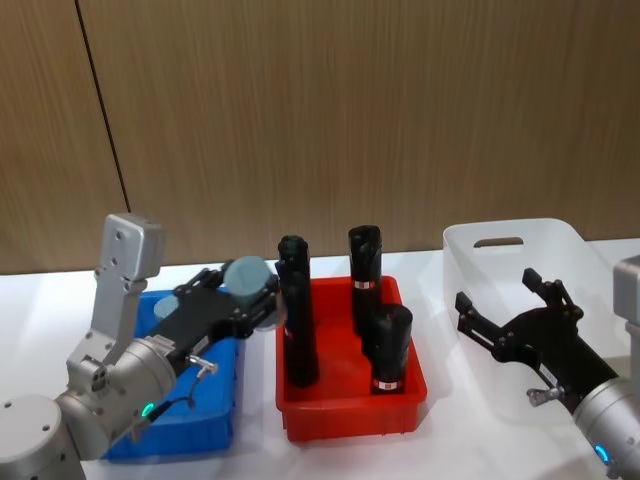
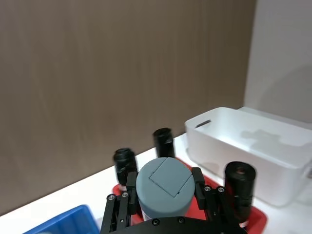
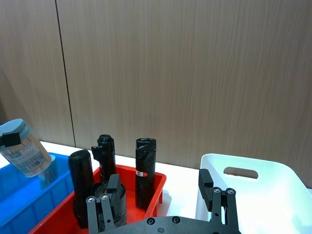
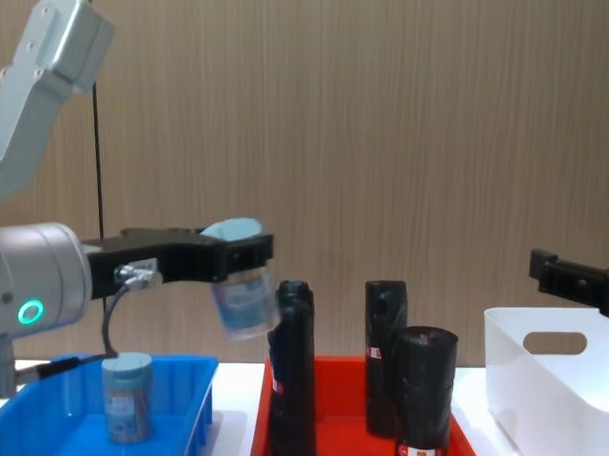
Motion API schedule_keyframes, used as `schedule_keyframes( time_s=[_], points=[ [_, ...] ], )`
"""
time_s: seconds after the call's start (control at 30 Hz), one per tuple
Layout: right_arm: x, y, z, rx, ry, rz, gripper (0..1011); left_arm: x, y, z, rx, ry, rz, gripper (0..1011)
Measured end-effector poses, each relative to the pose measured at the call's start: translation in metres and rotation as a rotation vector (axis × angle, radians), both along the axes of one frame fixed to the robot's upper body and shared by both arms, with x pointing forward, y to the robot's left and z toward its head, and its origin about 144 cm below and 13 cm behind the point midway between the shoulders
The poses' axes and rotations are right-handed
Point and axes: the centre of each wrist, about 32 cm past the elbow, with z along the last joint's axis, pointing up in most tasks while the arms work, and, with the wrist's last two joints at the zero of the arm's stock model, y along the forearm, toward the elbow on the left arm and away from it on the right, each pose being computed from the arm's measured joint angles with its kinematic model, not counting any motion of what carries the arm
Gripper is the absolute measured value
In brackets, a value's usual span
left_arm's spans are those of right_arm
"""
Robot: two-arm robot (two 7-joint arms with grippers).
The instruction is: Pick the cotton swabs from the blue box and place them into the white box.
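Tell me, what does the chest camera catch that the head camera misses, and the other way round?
The chest view shows more of a second cotton swab jar standing in the blue box, which the left arm partly hides from above. The head view adds the right gripper seen whole, open, above the white box. Both share the left gripper holding a lifted cotton swab jar beside the red tray of upright black rolls.
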Motion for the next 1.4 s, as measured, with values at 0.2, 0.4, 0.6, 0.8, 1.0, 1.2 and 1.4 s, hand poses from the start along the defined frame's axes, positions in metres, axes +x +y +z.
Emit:
schedule_keyframes(
  time_s=[0.2, 0.4, 0.6, 0.8, 1.0, 1.2, 1.4],
  points=[
    [0.0, 0.0, 0.0, 0.0, 0.0, 0.0, 1002, 0.002, -0.001, 0.004, -0.016, -0.01, -0.101, 669],
    [0.0, 0.0, 0.0, 0.0, 0.0, 0.0, 1002, 0.005, -0.002, 0.006, -0.031, -0.012, -0.198, 669],
    [0.0, 0.0, 0.0, 0.0, 0.0, 0.0, 1001, 0.01, -0.002, 0.008, -0.041, -0.003, -0.292, 669],
    [0.0, 0.0, 0.0, 0.0, 0.0, 0.0, 1002, 0.015, -0.003, 0.008, -0.046, 0.015, -0.376, 669],
    [0.0, 0.0, 0.0, 0.0, 0.0, 0.0, 1002, 0.021, -0.003, 0.009, -0.044, 0.041, -0.446, 670],
    [0.0, 0.0, 0.0, 0.0, 0.0, 0.0, 1001, 0.023, -0.004, 0.01, -0.04, 0.053, -0.476, 669],
    [0.0, 0.0, 0.0, -0.001, 0.0, 0.003, 1002, 0.025, -0.004, 0.01, -0.038, 0.061, -0.497, 669]
  ],
)
